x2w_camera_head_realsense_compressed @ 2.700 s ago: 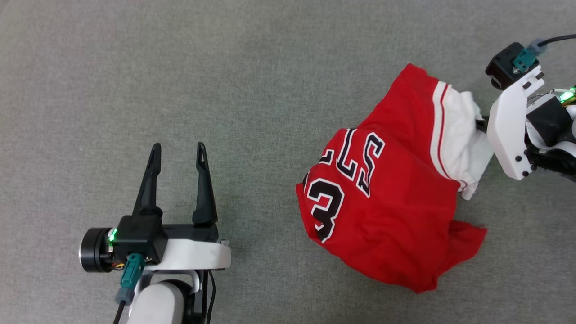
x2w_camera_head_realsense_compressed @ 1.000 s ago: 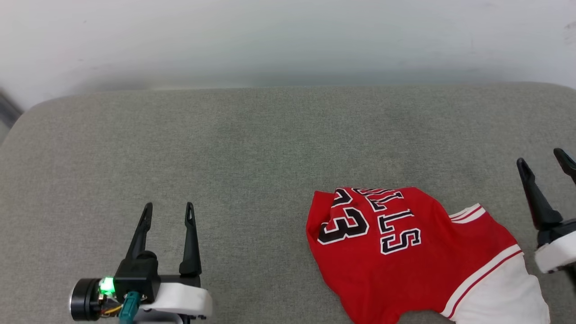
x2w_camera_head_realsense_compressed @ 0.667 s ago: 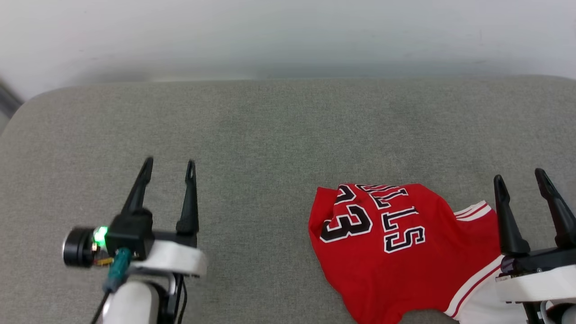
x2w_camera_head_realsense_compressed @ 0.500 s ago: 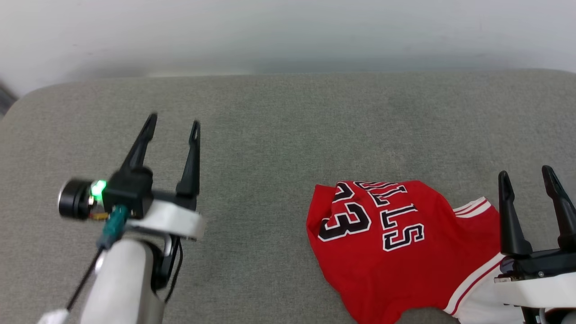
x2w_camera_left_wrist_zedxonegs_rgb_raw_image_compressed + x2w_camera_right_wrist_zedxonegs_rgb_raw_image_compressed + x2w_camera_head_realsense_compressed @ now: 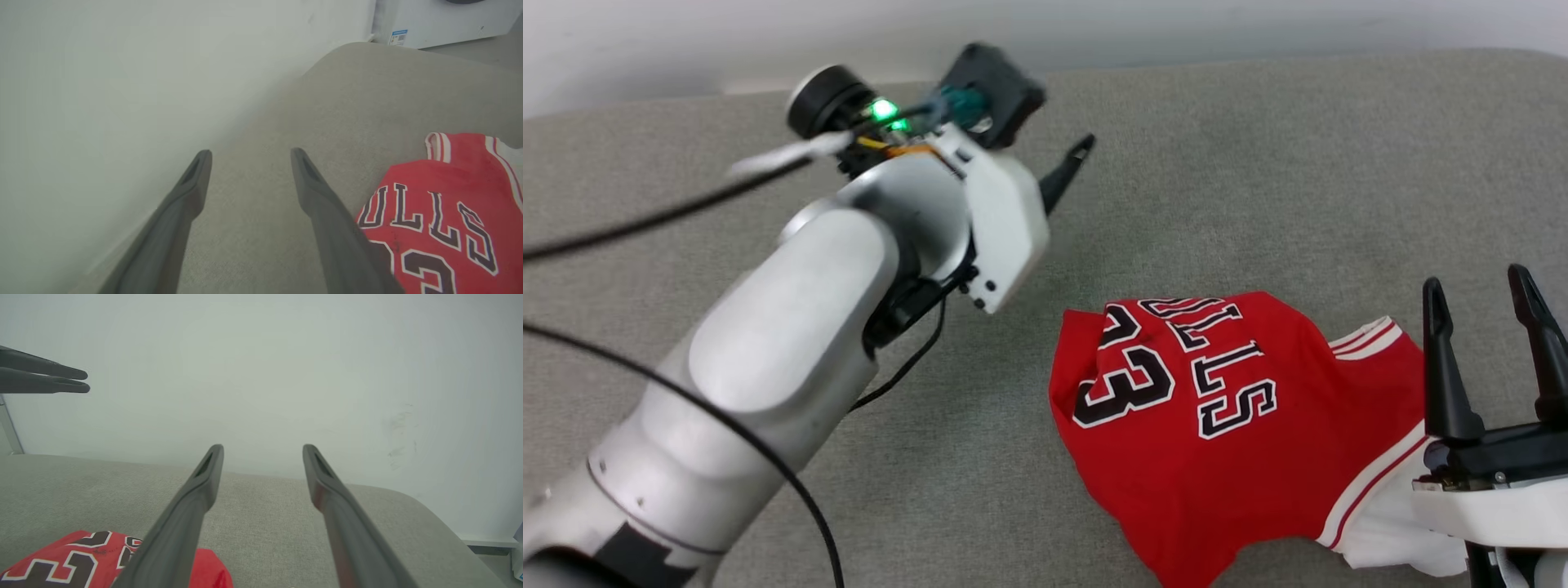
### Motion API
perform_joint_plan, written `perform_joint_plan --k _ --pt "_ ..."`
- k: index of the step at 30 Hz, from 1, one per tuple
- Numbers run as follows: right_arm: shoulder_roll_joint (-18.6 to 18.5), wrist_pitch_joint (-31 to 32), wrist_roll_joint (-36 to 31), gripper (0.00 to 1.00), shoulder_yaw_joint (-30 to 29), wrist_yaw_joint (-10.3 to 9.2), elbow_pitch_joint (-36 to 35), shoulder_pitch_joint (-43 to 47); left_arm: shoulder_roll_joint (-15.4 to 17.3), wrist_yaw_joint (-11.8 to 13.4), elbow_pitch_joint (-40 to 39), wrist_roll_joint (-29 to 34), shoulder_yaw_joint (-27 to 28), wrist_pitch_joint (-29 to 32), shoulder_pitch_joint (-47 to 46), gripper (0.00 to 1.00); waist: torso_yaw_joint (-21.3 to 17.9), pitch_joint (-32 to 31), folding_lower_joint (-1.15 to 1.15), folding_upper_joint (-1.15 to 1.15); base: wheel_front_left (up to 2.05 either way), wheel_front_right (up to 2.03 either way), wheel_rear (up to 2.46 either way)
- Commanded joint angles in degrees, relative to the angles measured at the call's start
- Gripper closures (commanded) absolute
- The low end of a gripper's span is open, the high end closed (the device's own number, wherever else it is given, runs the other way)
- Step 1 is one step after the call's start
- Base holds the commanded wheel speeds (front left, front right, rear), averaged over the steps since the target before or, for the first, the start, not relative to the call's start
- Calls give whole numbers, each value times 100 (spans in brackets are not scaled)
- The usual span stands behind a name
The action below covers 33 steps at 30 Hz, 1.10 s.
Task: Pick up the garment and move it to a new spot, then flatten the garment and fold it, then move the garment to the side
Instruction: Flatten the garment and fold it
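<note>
Head view: I found the crumpled red jersey shirt (image 5: 1225,433) lying on grey fabric padding (image 5: 1258,163); left gripper (image 5: 250,154) and right gripper (image 5: 1476,280) stood spread, holding nothing.

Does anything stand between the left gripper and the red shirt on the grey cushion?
Nothing visible does. The left gripper, its fingers open, hangs over bare grey cushion. The red shirt lies crumpled beside it, with only cushion between.
</note>
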Motion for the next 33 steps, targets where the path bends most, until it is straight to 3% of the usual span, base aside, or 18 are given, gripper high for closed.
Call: perform_joint_plan --k 1,7,13,19,29,30,31,33 --pt "-2 -11 -27 0 25 -5 -47 -123 94 4 -19 -480 -445 430 -433 0 -92 181 0 0 0 0 0" --pt "-56 -11 -80 0 102 -4 -104 -401 377 3 7 -1915 -1953 1907 -1629 0 -254 586 0 0 0 0 0" --pt "-53 -11 -162 0 256 -4 -104 -662 505 3 31 -2677 -3162 2686 -2370 0 -456 945 0 0 0 0 0" --pt "32 -11 -183 0 370 -4 -60 -870 524 2 -62 -2765 -3365 3177 -2240 0 -657 1179 0 0 0 0 0" --pt "92 -12 -233 0 447 -5 67 -1090 799 0 -724 -1933 -3440 4559 -1085 0 -809 1411 0 0 0 0 0" --pt "91 -12 -248 0 465 -5 88 -1125 796 -3 -791 -1919 -3456 4435 -1019 76 -798 1393 0 0 0 0 0" --pt "90 -12 -252 0 472 -5 104 -1136 786 -3 -791 -1914 -3446 4314 -1032 100 -783 1364 0 0 0 0 0" --pt "73 -12 -270 0 489 -5 130 -1119 770 2 -845 -1786 -3411 4039 -1145 100 -747 1284 0 0 0 0 0"
